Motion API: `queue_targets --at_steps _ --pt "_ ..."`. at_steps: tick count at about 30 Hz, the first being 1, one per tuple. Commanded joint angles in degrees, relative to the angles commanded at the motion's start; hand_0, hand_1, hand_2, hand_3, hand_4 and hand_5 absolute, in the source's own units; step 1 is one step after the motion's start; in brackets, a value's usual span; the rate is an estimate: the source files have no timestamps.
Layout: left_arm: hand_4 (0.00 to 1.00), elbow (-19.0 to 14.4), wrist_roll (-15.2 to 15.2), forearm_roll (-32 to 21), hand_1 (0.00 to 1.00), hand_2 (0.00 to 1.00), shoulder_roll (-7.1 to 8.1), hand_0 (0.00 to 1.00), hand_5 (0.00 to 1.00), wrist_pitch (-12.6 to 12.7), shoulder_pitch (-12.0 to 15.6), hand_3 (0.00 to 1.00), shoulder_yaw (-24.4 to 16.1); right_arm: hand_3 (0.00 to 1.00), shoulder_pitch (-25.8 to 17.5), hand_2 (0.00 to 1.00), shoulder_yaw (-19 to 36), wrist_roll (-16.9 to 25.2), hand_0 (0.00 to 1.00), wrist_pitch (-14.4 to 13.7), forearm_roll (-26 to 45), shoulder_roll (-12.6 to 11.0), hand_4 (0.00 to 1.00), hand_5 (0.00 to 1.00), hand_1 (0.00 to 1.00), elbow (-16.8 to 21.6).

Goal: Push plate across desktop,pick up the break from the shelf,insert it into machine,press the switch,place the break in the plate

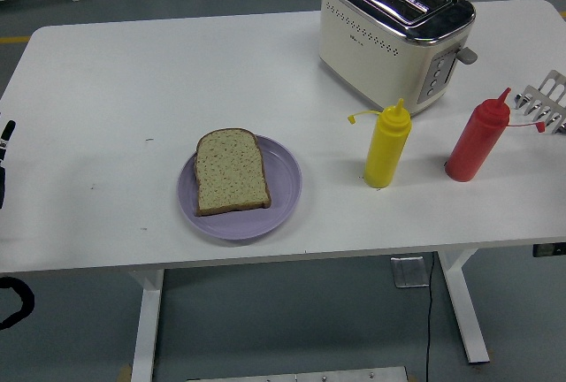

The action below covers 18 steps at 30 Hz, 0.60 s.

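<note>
Here, a slice of brown-crusted, speckled bread (231, 171) lying flat on a round lilac plate (285, 189), near the front edge of the white table (133, 81) and a little left of centre. Crust top pointing far, slice sitting toward the left side of the plate, leaving a bare crescent of rim on the right.

Far right of centre, a cream two-slot toaster with a chrome top (393, 33), both slots showing dark, with a grey lever (466, 55) sticking out of its right end beside a column of small buttons. A small mark on the cream side, too tiny to read.

Nearer, in front of the toaster, a yellow squeeze bottle (386, 145) standing upright, cap hanging off to the left on its strap. Just right of it, well apart, a red squeeze bottle (477, 138) also upright, cap strap trailing right. No labels readable on either bottle.

At the right edge, part of a silver wire rack (546, 101), cut off by the frame, standing clear of the red bottle.

At the far left edge, only a sliver of the black left hand (4, 148), beside the table and well apart from the plate; cannot tell whether spread or curled. Below it, a black curved part (16, 298) under table level
</note>
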Motion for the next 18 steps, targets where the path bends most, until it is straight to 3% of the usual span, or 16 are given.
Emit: queue_targets --at_steps 18 --pt "0.647 0.0 0.0 0.0 0.861 0.922 -0.02 0.814 0.998 0.0 -0.1 0.848 -0.1 0.778 0.3 0.795 0.4 -0.1 0.823 -0.1 0.3 -0.1 0.463 0.542 0.789 0.0"
